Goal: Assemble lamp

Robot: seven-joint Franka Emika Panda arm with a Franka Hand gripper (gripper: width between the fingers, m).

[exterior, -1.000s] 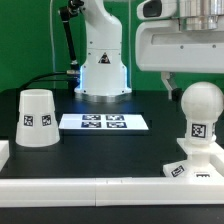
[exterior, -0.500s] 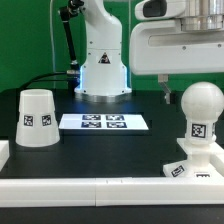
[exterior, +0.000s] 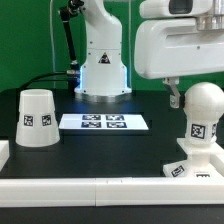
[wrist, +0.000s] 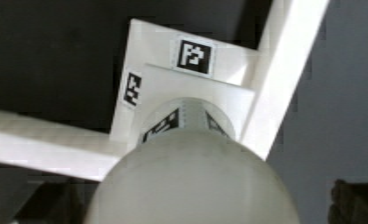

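In the exterior view the gripper [exterior: 186, 88] hangs directly over the bulb [exterior: 203, 112]. One dark finger [exterior: 172, 95] shows just beside the round head on the exterior view's left, and the other finger is hidden. The bulb stands upright in the low square base [exterior: 192, 171] beneath the fingers. The shade [exterior: 38, 117] sits well apart from them, towards the exterior view's left, beyond the marker board [exterior: 104, 122]. Nothing here is a true container. The base acts as the bulb's socket and is occupied, while the shade stands wide end down with nothing visible on or in it. In the wrist view the bulb's head [wrist: 190, 170] fills the space between the two fingers [wrist: 46, 205]. They show as dark shapes set wide to either side with a gap at each, so they are spread and holding nothing. The tagged base [wrist: 195, 62] lies beyond the head. The bulb looks like light, stiff, smooth plastic, and I judge its rounded head slippery under flat pads. A hold at the widest part of the head, squarely centred, or on the straighter neck below it, seems safest.
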